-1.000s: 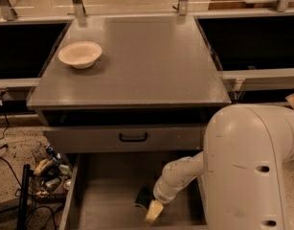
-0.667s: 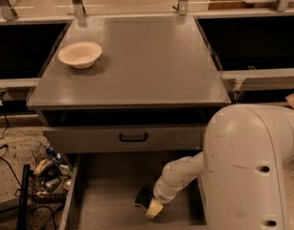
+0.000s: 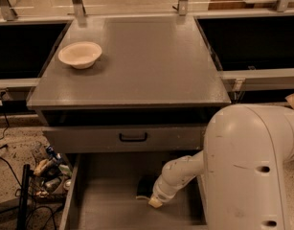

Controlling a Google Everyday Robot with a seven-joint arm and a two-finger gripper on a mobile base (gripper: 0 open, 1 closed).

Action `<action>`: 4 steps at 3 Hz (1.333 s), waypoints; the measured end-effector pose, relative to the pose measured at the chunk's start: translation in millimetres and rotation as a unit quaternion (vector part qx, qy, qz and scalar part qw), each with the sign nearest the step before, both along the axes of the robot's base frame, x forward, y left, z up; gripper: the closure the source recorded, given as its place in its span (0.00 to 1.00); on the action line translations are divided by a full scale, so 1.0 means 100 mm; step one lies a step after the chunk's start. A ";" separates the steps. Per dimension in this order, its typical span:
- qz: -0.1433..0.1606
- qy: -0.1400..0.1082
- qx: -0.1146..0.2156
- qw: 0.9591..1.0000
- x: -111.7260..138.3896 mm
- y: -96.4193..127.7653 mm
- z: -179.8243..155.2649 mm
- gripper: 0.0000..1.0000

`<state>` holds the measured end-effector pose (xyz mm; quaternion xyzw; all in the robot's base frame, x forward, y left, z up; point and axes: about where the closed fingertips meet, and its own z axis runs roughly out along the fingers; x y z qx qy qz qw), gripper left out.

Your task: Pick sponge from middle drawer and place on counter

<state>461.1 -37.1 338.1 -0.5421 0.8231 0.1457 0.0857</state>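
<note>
The middle drawer is pulled out at the bottom, showing its flat grey floor. The sponge lies on that floor near the middle, a small dark shape partly hidden behind my arm. My gripper reaches down into the drawer just right of and in front of the sponge; a cream fingertip shows at its end. The counter is the broad grey top above.
A cream bowl sits on the counter's left rear. The drawer front with a black handle is above the open drawer. Black recessed bays flank the counter. Cables and clutter lie on the floor at left. My white arm fills the lower right.
</note>
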 end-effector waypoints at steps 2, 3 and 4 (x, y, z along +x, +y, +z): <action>0.000 0.000 0.000 1.000 0.00 0.00 0.07 1.00; 0.000 0.000 0.000 1.000 0.00 0.00 0.10 1.00; 0.027 -0.018 0.002 0.999 -0.18 0.07 0.57 1.00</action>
